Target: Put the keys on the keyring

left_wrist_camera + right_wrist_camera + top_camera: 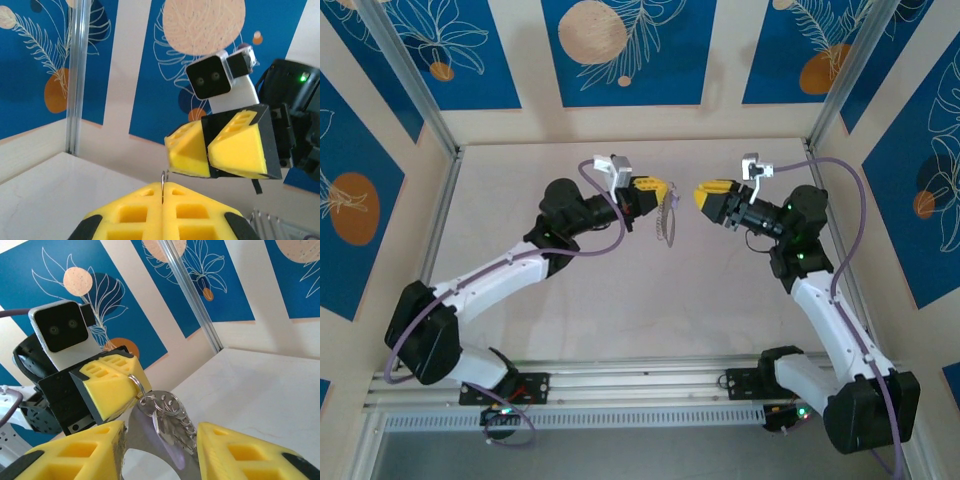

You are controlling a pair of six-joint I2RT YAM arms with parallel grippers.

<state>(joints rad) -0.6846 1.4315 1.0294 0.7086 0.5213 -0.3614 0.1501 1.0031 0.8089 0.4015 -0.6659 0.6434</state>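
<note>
Keyring long axis vertical, tail-down from left gripper

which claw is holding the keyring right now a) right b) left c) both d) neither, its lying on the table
b, the left claw is shut on the top of the keyring, which dangles beneath it, while the right claw sits apart from it.

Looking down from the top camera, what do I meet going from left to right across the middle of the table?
Left arm → left gripper → keyring hanging from its tip → right gripper → right arm.
</note>
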